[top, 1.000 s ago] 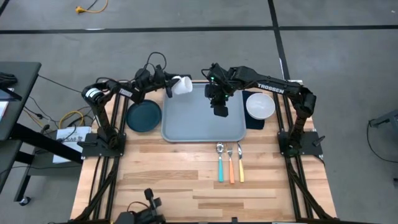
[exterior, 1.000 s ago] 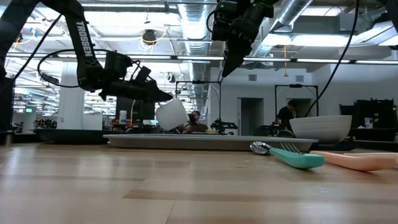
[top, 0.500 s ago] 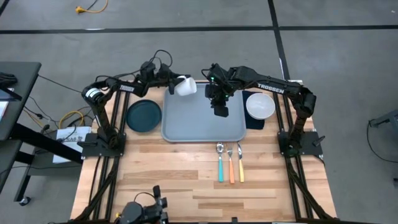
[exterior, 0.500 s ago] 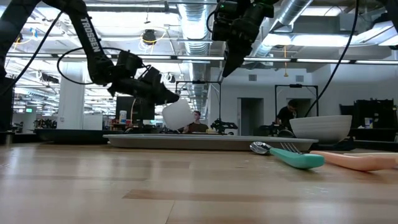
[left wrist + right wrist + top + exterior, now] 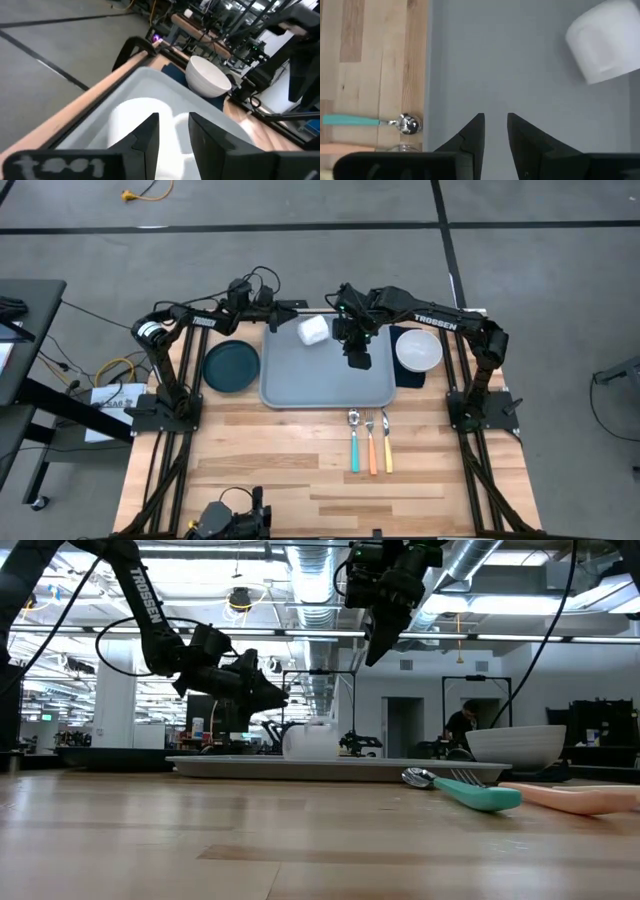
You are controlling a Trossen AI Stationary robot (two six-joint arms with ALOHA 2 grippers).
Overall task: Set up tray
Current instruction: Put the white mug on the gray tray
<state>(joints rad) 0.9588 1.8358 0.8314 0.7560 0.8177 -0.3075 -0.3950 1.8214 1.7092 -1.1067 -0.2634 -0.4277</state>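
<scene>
We start with the counter (image 5: pixel 300 470), pale wood, and on its far half sits the tray (image 5: pixel 330 385), flat and square to the edge. It looks to us like stiff, light, smooth plastic, likely slippery on the flat, so the raised rim along an edge is where we'd take hold. Left of it rests the dark round plate (image 5: pixel 231 366); right of it the white bowl (image 5: pixel 418 350) on a dark napkin (image 5: pixel 410 373). A white cup (image 5: pixel 313 330) lies on its side on the tray's far part. Three utensils (image 5: pixel 370 442) line up just in front of the tray. The left pincer (image 5: pixel 283 312) hangs by the tray's far left corner, fingers apart, holding nothing. The right pincer (image 5: pixel 356 360) hovers above the tray's middle, fingers slightly parted, empty.
</scene>
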